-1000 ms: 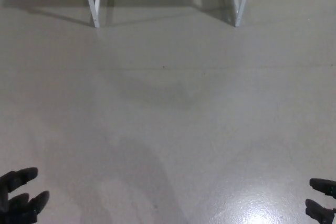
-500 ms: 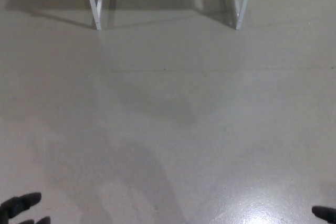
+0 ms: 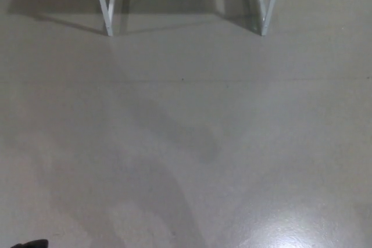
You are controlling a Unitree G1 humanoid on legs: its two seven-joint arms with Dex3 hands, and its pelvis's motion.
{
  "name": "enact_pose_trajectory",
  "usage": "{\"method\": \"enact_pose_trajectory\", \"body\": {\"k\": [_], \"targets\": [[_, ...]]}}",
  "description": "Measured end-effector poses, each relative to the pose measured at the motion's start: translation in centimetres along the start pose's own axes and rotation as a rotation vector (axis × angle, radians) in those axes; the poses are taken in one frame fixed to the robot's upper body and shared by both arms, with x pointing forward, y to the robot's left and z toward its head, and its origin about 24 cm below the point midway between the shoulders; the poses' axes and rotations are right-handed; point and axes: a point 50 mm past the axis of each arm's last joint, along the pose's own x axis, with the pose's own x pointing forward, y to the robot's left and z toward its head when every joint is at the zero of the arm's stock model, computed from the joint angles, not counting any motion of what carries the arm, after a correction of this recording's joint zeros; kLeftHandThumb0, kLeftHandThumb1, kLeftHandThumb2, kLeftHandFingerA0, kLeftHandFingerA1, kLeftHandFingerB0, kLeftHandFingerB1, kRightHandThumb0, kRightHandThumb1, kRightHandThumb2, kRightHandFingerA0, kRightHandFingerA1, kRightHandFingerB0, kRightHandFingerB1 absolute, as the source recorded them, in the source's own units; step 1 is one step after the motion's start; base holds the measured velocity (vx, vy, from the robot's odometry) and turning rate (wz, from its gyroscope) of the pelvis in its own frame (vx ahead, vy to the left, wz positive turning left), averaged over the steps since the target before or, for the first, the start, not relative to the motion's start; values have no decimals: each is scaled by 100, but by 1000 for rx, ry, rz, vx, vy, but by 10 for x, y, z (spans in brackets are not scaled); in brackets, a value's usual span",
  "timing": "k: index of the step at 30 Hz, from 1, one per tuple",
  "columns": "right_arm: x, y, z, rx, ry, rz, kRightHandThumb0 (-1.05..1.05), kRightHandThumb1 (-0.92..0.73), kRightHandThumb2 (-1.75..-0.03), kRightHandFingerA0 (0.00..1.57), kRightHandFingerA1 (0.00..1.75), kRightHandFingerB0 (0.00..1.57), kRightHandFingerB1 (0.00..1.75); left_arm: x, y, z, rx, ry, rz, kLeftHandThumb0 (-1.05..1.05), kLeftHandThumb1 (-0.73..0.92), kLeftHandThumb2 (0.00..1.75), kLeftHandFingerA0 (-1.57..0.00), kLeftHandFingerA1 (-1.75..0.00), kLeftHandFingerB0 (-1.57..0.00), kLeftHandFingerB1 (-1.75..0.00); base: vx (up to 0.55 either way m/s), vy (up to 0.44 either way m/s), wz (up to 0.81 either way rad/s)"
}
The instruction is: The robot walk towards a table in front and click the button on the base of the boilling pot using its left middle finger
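Left hand (image 3: 32,243): only a black sliver shows at the bottom left edge; how far its fingers are spread cannot be judged; it touches nothing visible.
Right hand: out of frame.
Table: two white legs (image 3: 103,1) stand at the top edge on grey floor (image 3: 192,143).
Boiling pot: not visible.

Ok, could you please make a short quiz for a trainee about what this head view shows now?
1. True or false: boxes lie on the floor.
2. The white table legs appear at: A) the picture's top, B) its centre, C) its bottom.
3. Which robot hand shows only as a black sliver at the bottom edge?
Key: 1 false; 2 A; 3 the left hand.
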Motion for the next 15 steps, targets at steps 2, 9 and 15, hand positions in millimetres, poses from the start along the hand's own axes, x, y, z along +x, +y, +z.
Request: {"method": "enact_pose_trajectory", "body": {"k": [2,9,15], "targets": [[0,0,0,-3,-2,0,-44,-46,-72,64,53,49,49,1,0,4,5,-11,0,-17,46,91,-35,-60,-13,-49,-163,26,40],[-2,-6,0,-25,-8,-17,-45,-46,-72,66,53,48,48,1,-4,-2,28,9,-11,-17,61,57,-54,-55,-28,-34,9,139,-9],[-2,0,-3,-37,0,0,-46,-46,-72,64,53,48,48,0,0,1,102,18,-5,-16,40,87,-46,-65,-17,-50,177,322,-14]]}}
